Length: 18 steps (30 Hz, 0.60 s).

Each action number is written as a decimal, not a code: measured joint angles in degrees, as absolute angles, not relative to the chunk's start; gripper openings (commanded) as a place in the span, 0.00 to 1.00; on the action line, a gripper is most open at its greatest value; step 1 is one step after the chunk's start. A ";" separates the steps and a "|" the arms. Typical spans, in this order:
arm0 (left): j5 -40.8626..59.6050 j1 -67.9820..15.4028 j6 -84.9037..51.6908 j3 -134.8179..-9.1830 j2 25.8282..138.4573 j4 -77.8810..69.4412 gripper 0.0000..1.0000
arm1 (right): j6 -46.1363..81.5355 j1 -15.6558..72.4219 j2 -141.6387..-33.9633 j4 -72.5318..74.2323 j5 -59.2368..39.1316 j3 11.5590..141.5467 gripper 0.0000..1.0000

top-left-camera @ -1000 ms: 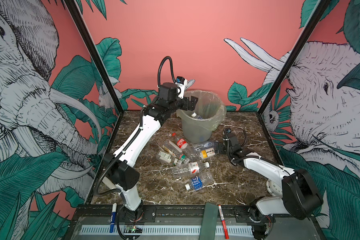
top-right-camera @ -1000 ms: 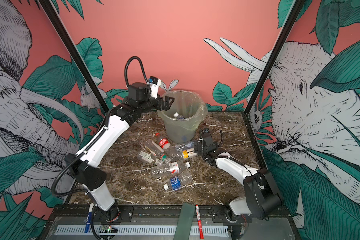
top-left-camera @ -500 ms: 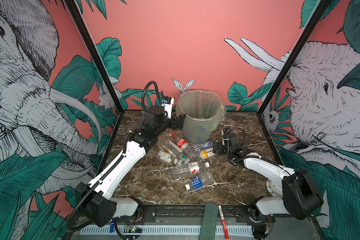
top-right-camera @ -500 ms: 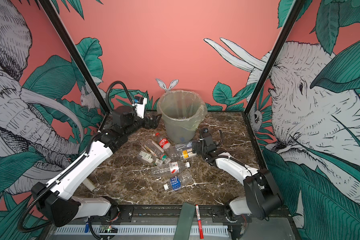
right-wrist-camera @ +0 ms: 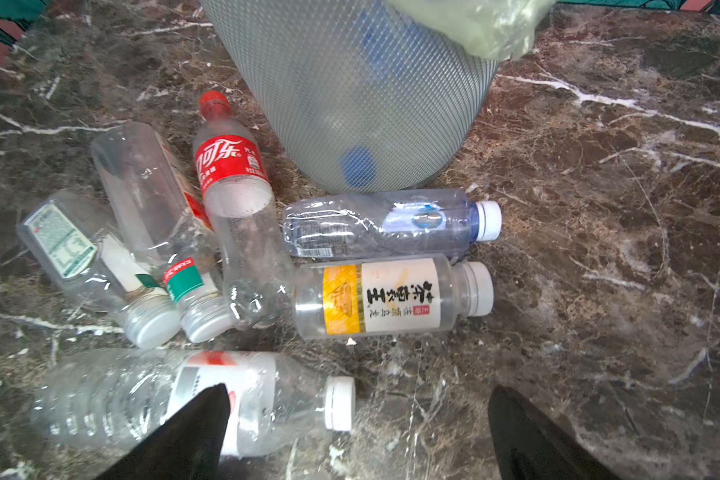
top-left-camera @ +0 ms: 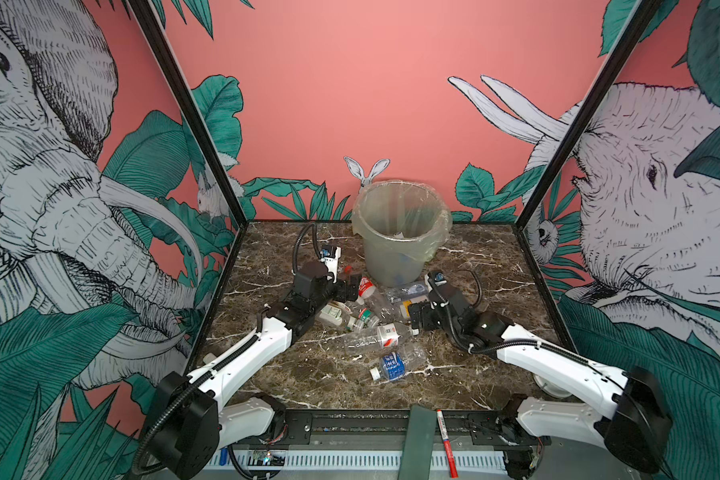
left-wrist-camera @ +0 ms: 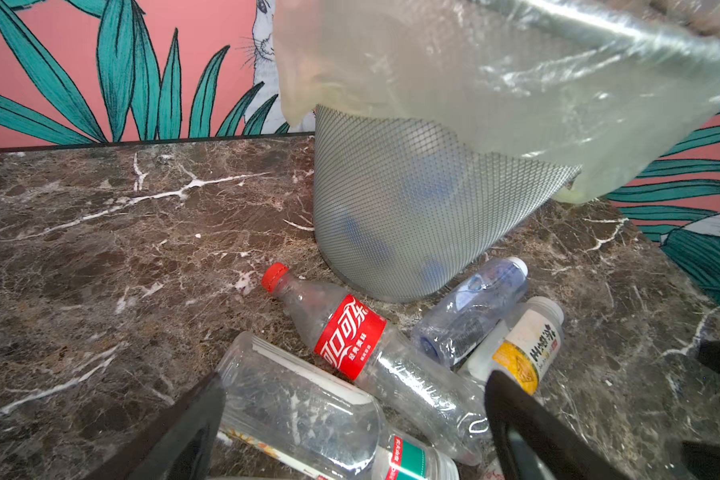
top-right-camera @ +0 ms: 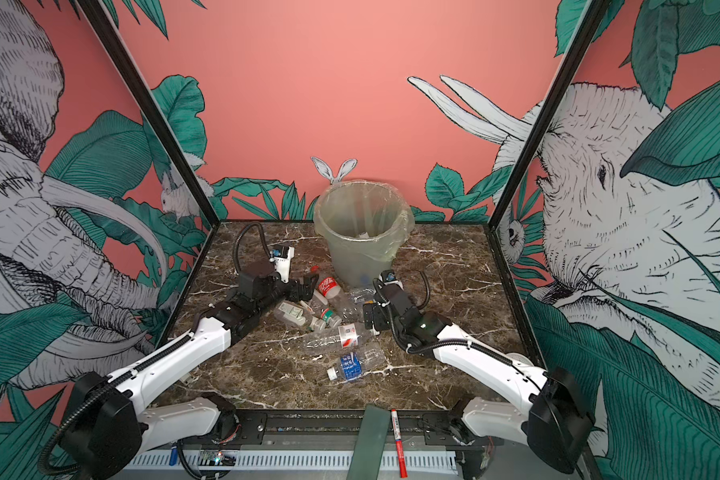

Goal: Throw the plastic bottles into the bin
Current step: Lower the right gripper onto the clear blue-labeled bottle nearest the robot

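left fingers [left-wrist-camera: 184, 436] now beside cola bottle [left-wrist-camera: 350, 336]

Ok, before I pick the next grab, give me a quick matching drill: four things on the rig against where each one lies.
Things:
1. red-label bottle
2. yellow-label bottle
3. blue-label bottle
4. marker pen

Places:
a. lying across the black front rail
b. red cap, lying by the base of the bin
c. white cap, the bottle nearest the front rail
d. white cap, side by side with a blue-tinted bottle

Pairs: 1-b, 2-d, 3-c, 4-a
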<state>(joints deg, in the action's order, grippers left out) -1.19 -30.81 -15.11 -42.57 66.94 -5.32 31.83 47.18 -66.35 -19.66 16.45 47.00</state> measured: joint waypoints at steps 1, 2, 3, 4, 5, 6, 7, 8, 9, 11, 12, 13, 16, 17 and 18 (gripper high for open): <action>-1.19 -30.81 -15.14 -41.63 66.54 -6.39 0.98 | 33.76 48.25 -65.28 -21.23 17.17 46.94 0.99; -1.19 -30.81 -15.20 -40.93 66.28 -7.33 0.98 | 35.77 49.28 -64.40 -22.70 18.00 46.94 0.99; -1.19 -30.81 -15.22 -39.97 66.08 -8.67 0.98 | 37.65 50.59 -63.57 -24.32 19.03 46.96 0.99; -1.19 -30.81 -15.27 -39.05 65.98 -9.93 0.98 | 40.07 52.14 -62.94 -26.06 19.92 47.07 0.99; -1.19 -30.81 -15.38 -38.22 65.93 -10.98 0.98 | 42.37 53.84 -62.54 -27.99 20.99 47.35 0.99; -1.19 -30.81 -15.46 -37.23 65.95 -12.23 0.98 | 44.88 55.59 -62.48 -29.98 22.00 47.81 0.99; -1.17 -30.81 -15.55 -36.38 65.98 -13.21 0.98 | 47.64 57.49 -62.52 -32.01 22.94 48.42 0.99; -1.17 -30.81 -15.66 -35.53 65.98 -14.24 0.98 | 49.69 58.89 -62.63 -33.32 23.75 48.90 0.99; -1.17 -30.81 -15.73 -34.74 65.98 -15.14 0.98 | 52.34 60.58 -62.76 -35.00 24.62 49.54 0.99; -1.17 -30.81 -15.92 -33.61 66.02 -16.40 0.98 | 56.45 63.18 -63.31 -37.36 26.13 50.81 0.99; -1.15 -30.81 -15.99 -33.19 66.04 -16.99 0.98 | 58.61 64.42 -63.88 -38.52 26.79 51.62 0.99; -1.13 -30.81 -16.08 -32.93 66.04 -17.32 0.98 | 60.45 65.47 -64.62 -39.48 27.31 52.42 0.99; -0.91 -30.81 -16.43 -32.71 66.04 -18.37 0.98 | 64.47 67.90 -66.96 -41.56 28.53 54.41 0.99; -0.82 -30.81 -16.58 -32.71 66.04 -18.72 0.98 | 65.41 68.45 -67.61 -41.89 28.77 54.85 0.99; -0.69 -30.81 -16.73 -32.71 66.04 -19.00 0.98 | 66.54 69.25 -68.49 -42.24 28.91 55.42 0.99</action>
<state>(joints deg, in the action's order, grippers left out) -0.69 -30.81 -16.73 -32.71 66.04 -19.00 66.54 69.25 -68.49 -42.24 28.91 55.42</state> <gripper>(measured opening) 0.980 0.990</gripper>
